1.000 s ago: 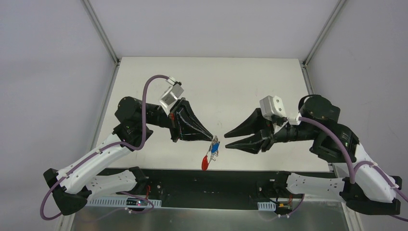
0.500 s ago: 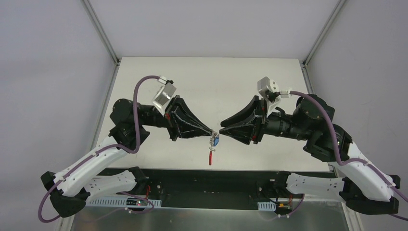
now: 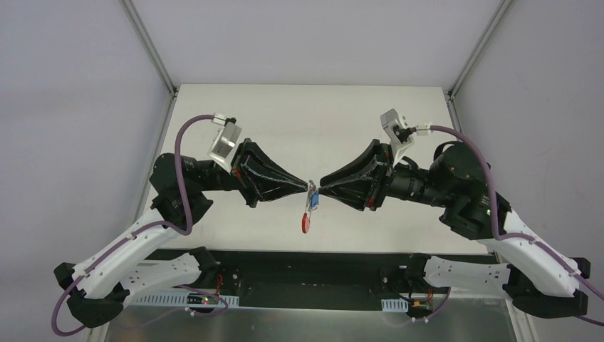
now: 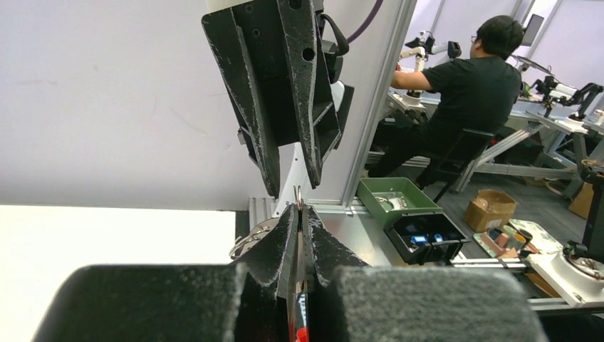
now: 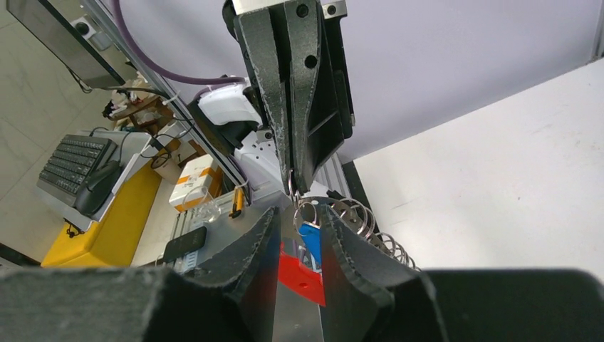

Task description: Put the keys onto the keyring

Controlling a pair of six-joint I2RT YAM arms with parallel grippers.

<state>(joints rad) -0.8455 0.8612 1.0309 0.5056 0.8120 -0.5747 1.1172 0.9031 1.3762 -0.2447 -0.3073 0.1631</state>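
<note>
Both arms meet above mid-bench (image 3: pixel 299 121). The left tool (image 3: pixel 308 187) enters from 9 o'clock and the right tool (image 3: pixel 320 189) from 3 o'clock, tip to tip. The left tool is pressed together, pinching one loop of the bunch of thin silver wire rings (image 5: pixel 358 216). The rest of the bunch, with its red curved plastic strip (image 5: pixel 298 276), hangs free toward 6 o'clock, clear of the bench. The right tool is narrowly spread. The small blue oblong plastic tag (image 5: pixel 309 237) hangs just beyond its fingertips and visibly touches neither. The dark key on the tag is too small to make out, and the tag already hangs on one of the rings. Assessment: the load is very light. The wire is stiff, springy and slick, while the chain is loose and prone to swing. The firmest hold is across the tag's flat faces, with the ring pinched close to its opening.
</note>
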